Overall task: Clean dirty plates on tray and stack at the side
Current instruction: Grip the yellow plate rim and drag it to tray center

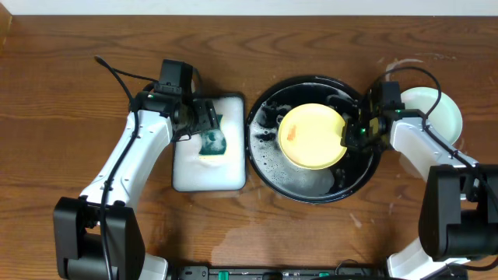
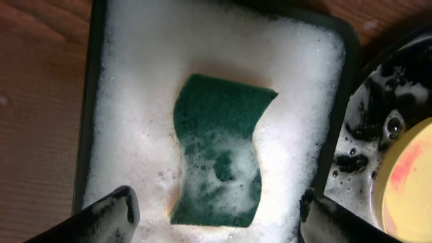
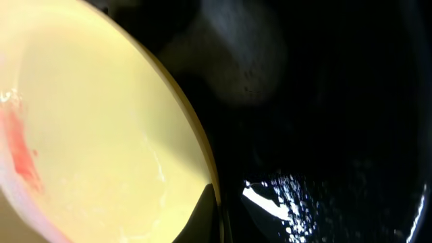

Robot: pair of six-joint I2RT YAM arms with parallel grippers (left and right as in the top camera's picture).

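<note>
A yellow plate point(image 1: 312, 135) with a red-orange smear lies in the round black tray point(image 1: 311, 190). My right gripper point(image 1: 348, 134) is shut on the plate's right rim; the right wrist view shows the plate point(image 3: 88, 148) with one finger over its edge point(image 3: 214, 212). Pale mint-green plates point(image 1: 436, 111) sit stacked on the bare wood at the far right. My left gripper point(image 2: 214, 214) is open, its sudsy fingers either side of the near end of a green sponge point(image 2: 219, 152) in the white foam. The gripper also shows in the overhead view point(image 1: 208, 124).
The white rectangular tray point(image 1: 191, 173) full of suds stands left of the black tray, its dark rim point(image 2: 344, 101) close to the black tray's wall. Whitish soapy marks lie on the wood near the front edge point(image 1: 233, 237). The black tray is wet and sudsy point(image 3: 297, 196).
</note>
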